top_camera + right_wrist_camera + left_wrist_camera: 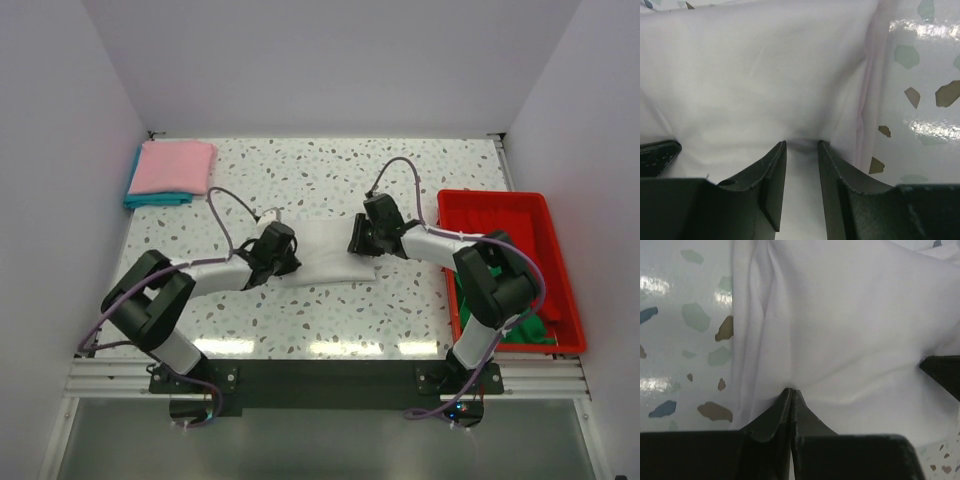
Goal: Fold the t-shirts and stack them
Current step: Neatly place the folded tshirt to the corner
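Observation:
A white t-shirt [322,250] lies folded into a small rectangle at the table's middle. My left gripper [283,252] is at its left end. In the left wrist view its jaws [791,390] are pressed together on a pinch of the white cloth [850,325], which puckers at the tips. My right gripper [358,238] is at the shirt's right end, and its fingers [802,144] are partly open over the white cloth [765,75], with nothing gripped between them. A pink t-shirt [173,165] lies folded on a teal one [150,200] at the back left. A green t-shirt [535,328] lies crumpled in the tray.
The red plastic tray [495,215] stands at the right edge, with the right arm's elbow over its near part. White walls close in the table on three sides. Each wrist view shows the other gripper's finger tip at its side edge.

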`<state>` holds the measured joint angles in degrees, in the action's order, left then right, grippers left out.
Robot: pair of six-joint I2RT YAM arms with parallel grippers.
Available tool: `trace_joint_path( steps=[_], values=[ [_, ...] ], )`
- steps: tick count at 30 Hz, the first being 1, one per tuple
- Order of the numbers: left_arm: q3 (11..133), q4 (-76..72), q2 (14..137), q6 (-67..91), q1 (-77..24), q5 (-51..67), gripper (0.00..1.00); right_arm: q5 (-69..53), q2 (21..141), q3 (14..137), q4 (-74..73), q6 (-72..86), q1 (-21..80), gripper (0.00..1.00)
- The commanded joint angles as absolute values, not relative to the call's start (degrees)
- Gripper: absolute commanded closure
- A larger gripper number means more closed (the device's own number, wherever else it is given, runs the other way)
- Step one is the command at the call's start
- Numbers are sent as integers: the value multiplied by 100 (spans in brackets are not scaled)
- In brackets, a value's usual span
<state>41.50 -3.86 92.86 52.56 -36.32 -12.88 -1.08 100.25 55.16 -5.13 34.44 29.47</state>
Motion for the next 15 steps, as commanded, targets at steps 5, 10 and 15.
trace_joint_path(
  steps=[5, 10, 15],
  values=[
    [3954, 359, 8088, 4765, -3552, -1635, 57, 9, 10177, 5624, -1186, 2937, 2927, 61],
    [3753, 413, 7726, 4457, -2648, -819, 32, -228, 10283, 5765, -1239, 2857, 2927, 58],
    [3893, 273, 8348, 3956, -2522, 315, 18, -378, 10327, 5915, -1318, 2804, 2927, 56]
  ],
)
